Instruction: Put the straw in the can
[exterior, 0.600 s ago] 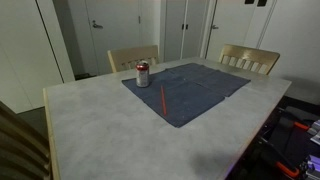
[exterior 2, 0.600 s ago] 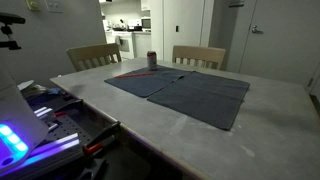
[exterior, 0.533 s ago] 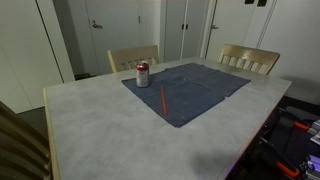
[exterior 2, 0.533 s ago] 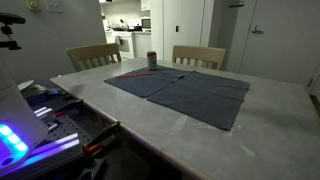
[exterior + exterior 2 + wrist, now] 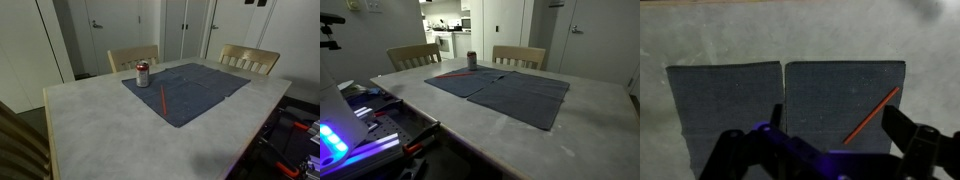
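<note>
Nothing done yet, far as I can tell: the thin red-orange straw [image 5: 873, 117] lies flat on the dark grey-blue cloth [image 5: 730, 100], not in the small red can with the silver top [image 5: 143, 75], which stands upright on the cloth near its corner. Grab, lift and insert are all left. The hand [image 5: 836, 130] hovers above the cloth looking straight down, fingers spread wide and empty. The straw sits below it near one fingertip, the can outside its view.

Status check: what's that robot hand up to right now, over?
Gripper open, empty, above the cloth. Straw flat on cloth, untouched. Can upright nearby on cloth. No obstacle seen.
</note>
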